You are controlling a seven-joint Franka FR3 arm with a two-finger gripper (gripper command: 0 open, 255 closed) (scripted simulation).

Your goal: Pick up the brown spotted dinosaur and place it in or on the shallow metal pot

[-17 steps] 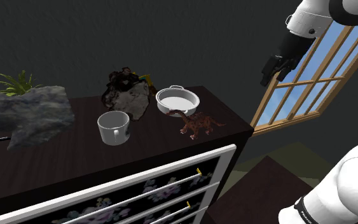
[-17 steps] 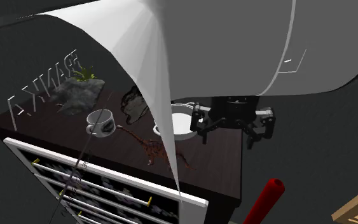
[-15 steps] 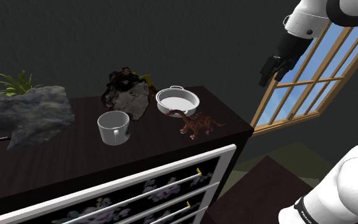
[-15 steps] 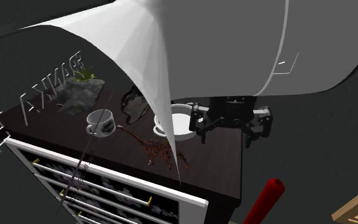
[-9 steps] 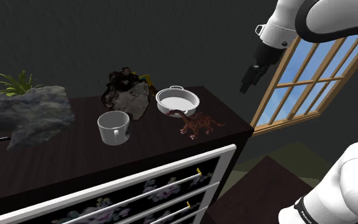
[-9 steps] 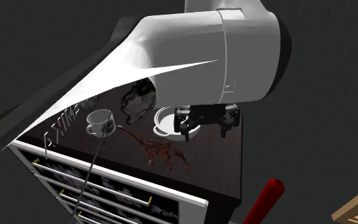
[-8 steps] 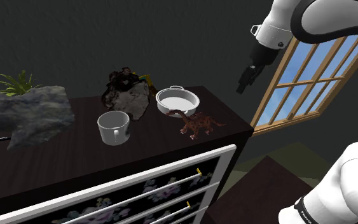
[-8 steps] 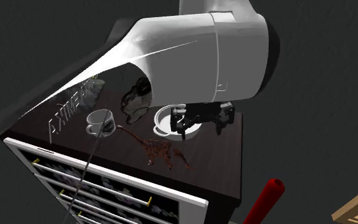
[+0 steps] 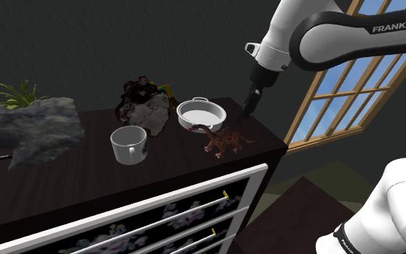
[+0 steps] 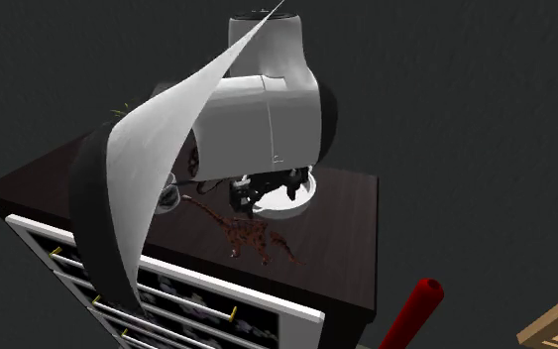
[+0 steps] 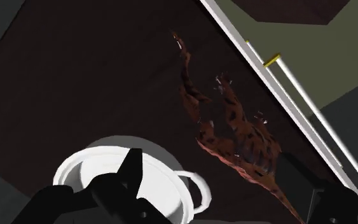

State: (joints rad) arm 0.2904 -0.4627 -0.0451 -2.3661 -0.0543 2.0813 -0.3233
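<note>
The brown spotted dinosaur [image 9: 225, 141] stands on the dark dresser top [image 9: 78, 184], near its front edge. Just behind it sits the shallow white-looking pot [image 9: 201, 113] with two small handles. My gripper [image 9: 251, 103] hangs in the air beside the pot, on the shoulder view's right, a little above and behind the dinosaur. In the wrist view the dinosaur [image 11: 231, 127] and the pot [image 11: 117, 181] both lie below my gripper [image 11: 210, 163], whose fingers stand apart and hold nothing. In the second exterior view the dinosaur [image 10: 252, 236] shows in front of the pot [image 10: 294, 201].
A white mug [image 9: 129, 144] stands to the shoulder view's left of the pot, with a dark lumpy object [image 9: 145, 106] behind it. A grey rock [image 9: 28, 130] with a green plant [image 9: 12, 94] lies further left. Drawer fronts [image 9: 179, 216] run below; a window [image 9: 352, 86] is at right.
The arm has swung down and towards the shoulder view's left, from in front of the window to just above the dresser beside the pot. Dinosaur, pot and mug have not moved.
</note>
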